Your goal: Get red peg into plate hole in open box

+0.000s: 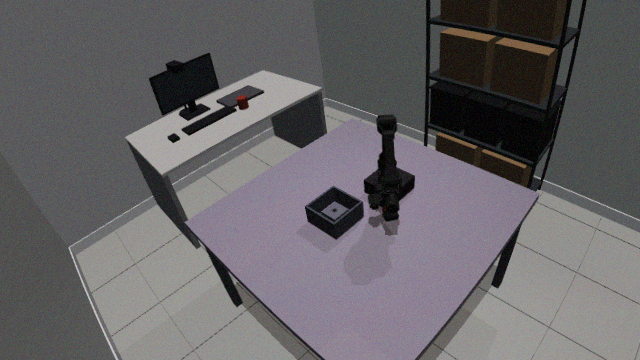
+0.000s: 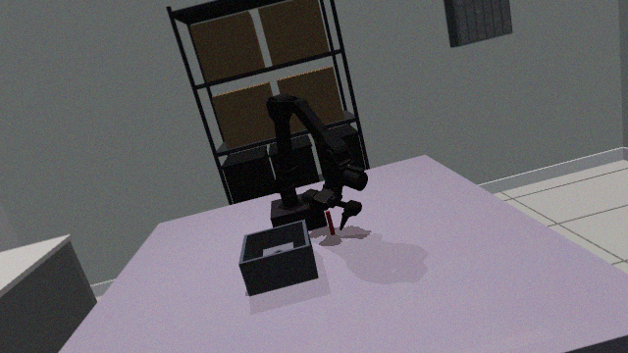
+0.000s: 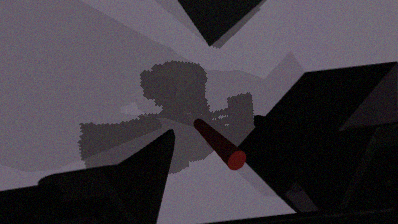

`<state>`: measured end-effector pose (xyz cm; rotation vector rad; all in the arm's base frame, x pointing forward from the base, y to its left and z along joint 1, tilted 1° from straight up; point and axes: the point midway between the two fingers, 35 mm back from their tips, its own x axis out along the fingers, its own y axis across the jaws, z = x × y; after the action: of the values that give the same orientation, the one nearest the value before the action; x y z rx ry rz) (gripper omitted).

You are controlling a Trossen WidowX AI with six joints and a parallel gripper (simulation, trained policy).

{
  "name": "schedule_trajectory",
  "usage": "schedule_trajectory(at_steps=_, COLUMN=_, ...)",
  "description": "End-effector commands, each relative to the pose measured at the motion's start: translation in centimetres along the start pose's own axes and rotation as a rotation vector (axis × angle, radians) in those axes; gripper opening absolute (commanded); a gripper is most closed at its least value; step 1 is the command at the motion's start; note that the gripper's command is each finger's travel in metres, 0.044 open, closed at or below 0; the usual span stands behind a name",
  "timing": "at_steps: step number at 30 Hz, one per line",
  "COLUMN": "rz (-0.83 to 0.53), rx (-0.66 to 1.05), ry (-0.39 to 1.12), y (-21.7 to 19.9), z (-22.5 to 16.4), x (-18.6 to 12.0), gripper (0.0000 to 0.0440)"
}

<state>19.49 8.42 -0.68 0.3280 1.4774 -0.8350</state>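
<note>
The red peg (image 2: 330,224) (image 3: 216,141) stands upright on the table to the right of the box; only a sliver shows in the top view. My gripper (image 1: 383,210) (image 2: 333,220) (image 3: 213,126) is open and low around the peg. In the wrist view the peg's top is nearer the right finger, with a gap to the left finger. Whether the right finger touches it is unclear. The open dark box (image 1: 346,226) (image 2: 283,275) sits beside the gripper; its corner (image 3: 219,17) shows at the top of the wrist view. The light plate (image 1: 327,210) (image 2: 271,251) with its dark hole lies in the bottom.
The lilac table (image 1: 300,280) (image 2: 196,314) bears the arm's base (image 1: 404,183), close behind the peg. The box walls rise near the gripper's side. A white desk (image 1: 280,87) with a monitor and a red cup, and a shelf rack with cartons, stand beyond the table.
</note>
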Motion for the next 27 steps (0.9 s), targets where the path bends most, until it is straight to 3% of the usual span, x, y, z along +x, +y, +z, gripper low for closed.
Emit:
schedule_trajectory(at_steps=1, rz=-0.010, rx=-0.010, ry=0.004, y=-0.1, z=-0.2, x=1.2, gripper=0.0357)
schedule_trajectory(at_steps=15, rz=-0.068, rx=-0.011, ry=0.042, y=-0.7, z=-0.8, x=2.8, gripper=0.0004)
schedule_trajectory(at_steps=27, rz=-0.054, rx=0.012, ry=-0.063, y=-1.5, z=2.6, x=-1.1, gripper=0.0000)
